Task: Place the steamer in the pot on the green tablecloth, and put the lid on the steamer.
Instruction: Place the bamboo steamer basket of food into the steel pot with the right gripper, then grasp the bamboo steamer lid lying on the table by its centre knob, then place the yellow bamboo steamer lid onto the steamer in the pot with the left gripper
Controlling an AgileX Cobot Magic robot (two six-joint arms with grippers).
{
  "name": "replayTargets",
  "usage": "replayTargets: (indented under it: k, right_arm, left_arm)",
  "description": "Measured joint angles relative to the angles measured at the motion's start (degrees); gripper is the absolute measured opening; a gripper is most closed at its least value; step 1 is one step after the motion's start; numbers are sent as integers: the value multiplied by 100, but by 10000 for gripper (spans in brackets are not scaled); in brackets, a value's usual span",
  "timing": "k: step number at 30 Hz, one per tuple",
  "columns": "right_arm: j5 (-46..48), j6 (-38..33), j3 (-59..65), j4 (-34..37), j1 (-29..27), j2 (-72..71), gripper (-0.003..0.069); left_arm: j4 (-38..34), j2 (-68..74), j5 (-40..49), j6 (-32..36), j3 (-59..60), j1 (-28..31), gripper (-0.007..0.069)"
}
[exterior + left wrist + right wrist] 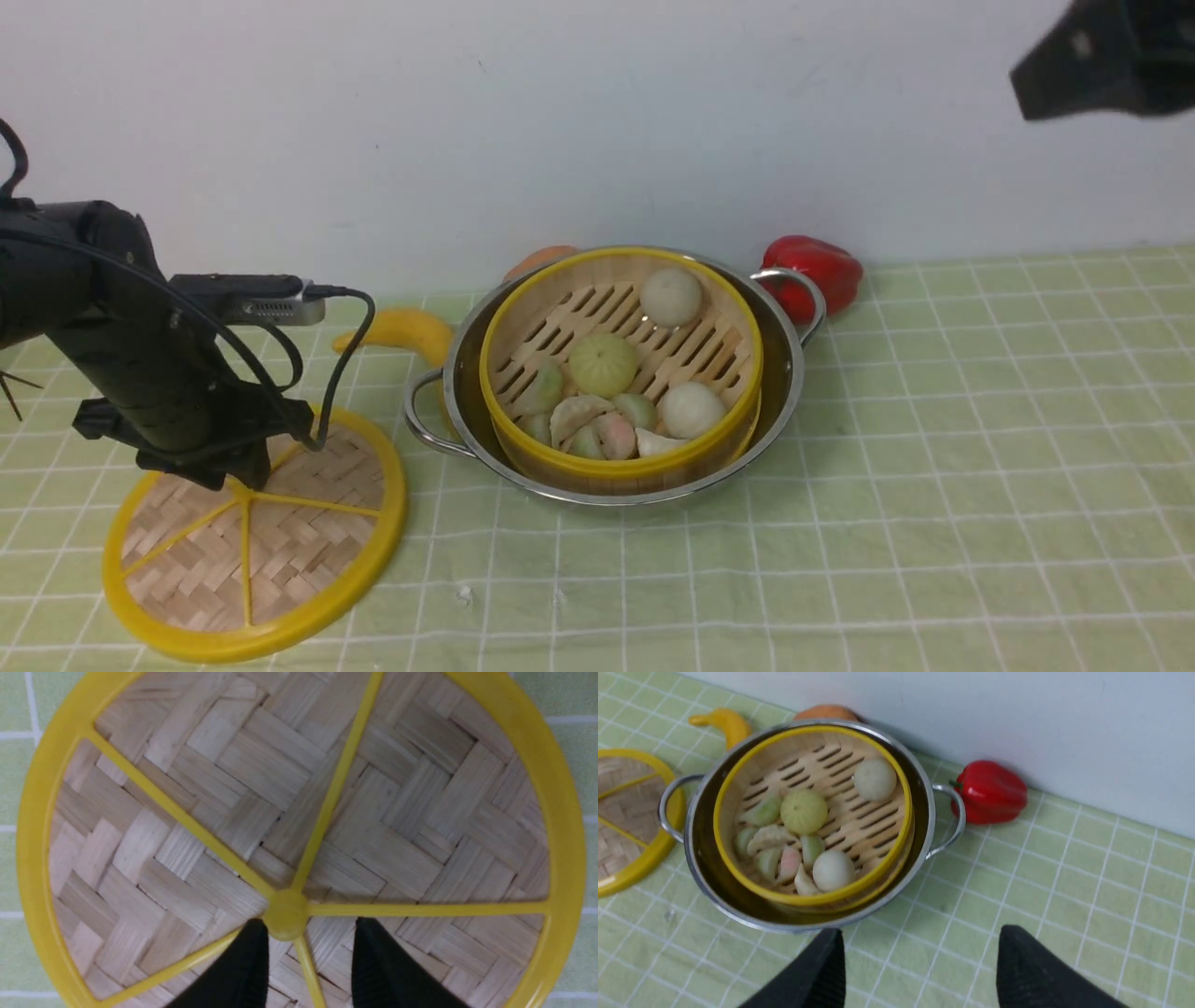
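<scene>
The steamer (618, 464) sits inside the pot (786, 373) on the green tablecloth (934, 467), with buns and dumplings on its slatted floor. The lid (280, 551) lies flat on the cloth left of the pot, one edge near the pot's left handle. My left gripper (310, 924) is open just above the lid (397, 835); its fingertips (254, 933) straddle a spoke beside the yellow hub. My right gripper (922, 933) is open and empty, raised over bare cloth to the right of the pot (924, 812) and steamer (808, 899). In the front view only a part of the right arm (1102, 56) shows, at the top right.
A red pepper (817, 271) lies behind the pot's right handle. A yellow banana (401, 331) and an orange object (541, 259) lie behind the pot on the left. A white wall stands close behind them. The left arm's cables (336, 373) hang over the lid.
</scene>
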Motion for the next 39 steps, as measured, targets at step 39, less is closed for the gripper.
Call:
replayTargets:
  k: [39]
  right_arm:
    - [24, 700, 1528, -602, 0, -2308, 432]
  left_arm:
    - [605, 162, 1237, 122, -3450, -2820, 114]
